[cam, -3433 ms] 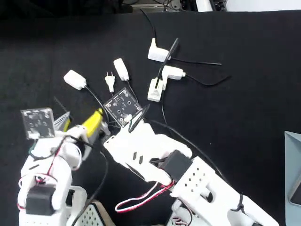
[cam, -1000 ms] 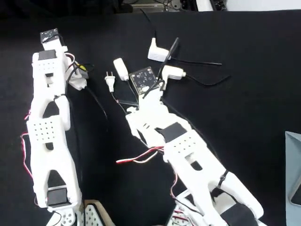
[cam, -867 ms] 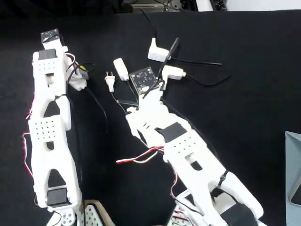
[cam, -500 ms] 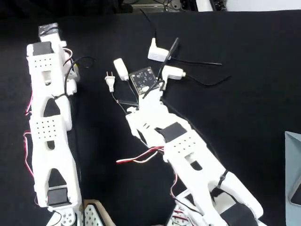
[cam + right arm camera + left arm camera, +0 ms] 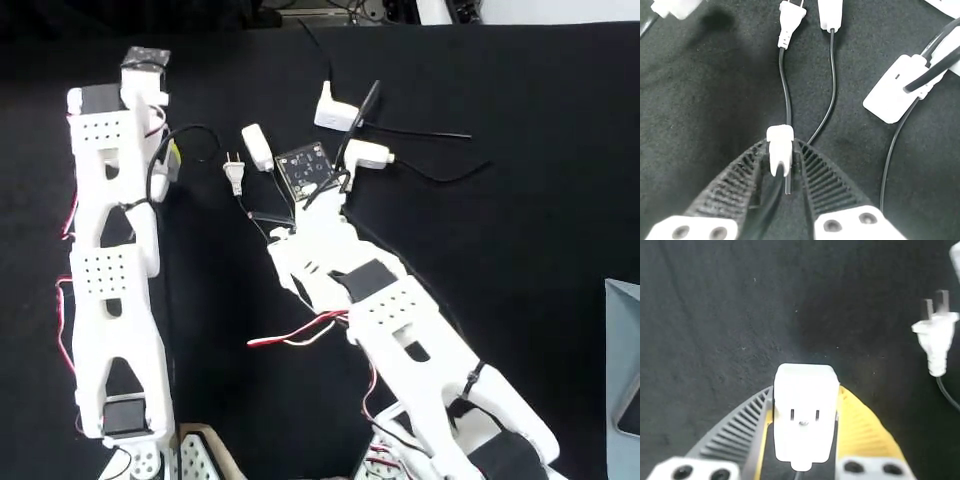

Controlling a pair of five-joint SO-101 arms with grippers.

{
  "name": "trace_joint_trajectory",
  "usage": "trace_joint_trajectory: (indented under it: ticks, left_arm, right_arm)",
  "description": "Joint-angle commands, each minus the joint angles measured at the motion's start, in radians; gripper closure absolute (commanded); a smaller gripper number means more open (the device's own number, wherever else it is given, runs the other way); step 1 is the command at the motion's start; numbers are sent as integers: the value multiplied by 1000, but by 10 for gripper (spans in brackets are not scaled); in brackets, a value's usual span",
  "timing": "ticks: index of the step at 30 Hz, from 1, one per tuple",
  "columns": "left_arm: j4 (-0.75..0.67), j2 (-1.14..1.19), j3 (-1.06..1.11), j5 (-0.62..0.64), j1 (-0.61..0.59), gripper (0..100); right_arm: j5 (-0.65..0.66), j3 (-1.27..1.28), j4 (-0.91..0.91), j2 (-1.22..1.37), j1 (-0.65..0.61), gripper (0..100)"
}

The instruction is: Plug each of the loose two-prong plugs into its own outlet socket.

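While the left hand [image 5: 804,407] clamps a boxy white plastic outlet socket [image 5: 804,387], the right hand [image 5: 780,150] pinches a small white corded connector [image 5: 779,142].

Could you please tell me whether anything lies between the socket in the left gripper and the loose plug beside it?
Nothing visible does. The left gripper holds the socket. In the left wrist view, bare black cloth lies between it and the plug, which rests apart with its prongs uncovered.
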Motion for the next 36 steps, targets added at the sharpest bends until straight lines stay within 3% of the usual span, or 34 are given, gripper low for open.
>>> trace_joint_trajectory:
  ticks: [1, 16, 28, 30, 34, 36]
  left_arm:
    - [14, -239, 79, -51, 18, 972]
    - [8, -1169, 1018, -129, 182, 972]
    - [-78, -1665, 1569, -173, 193, 966]
    - [-107, -1748, 1643, -199, 191, 929]
    - [-144, -1903, 1733, -213, 180, 741]
    - [-147, -1966, 1750, -209, 165, 716]
  right_arm:
    - [-3, -8, -18, 2, 14, 987]
    - [-3, -8, -18, 4, 15, 987]
    - [-9, -16, -64, 4, 86, 987]
    - [-9, -16, -64, 4, 86, 987]
    - [-9, -16, -64, 4, 86, 987]
    - [-9, -16, -64, 4, 86, 987]
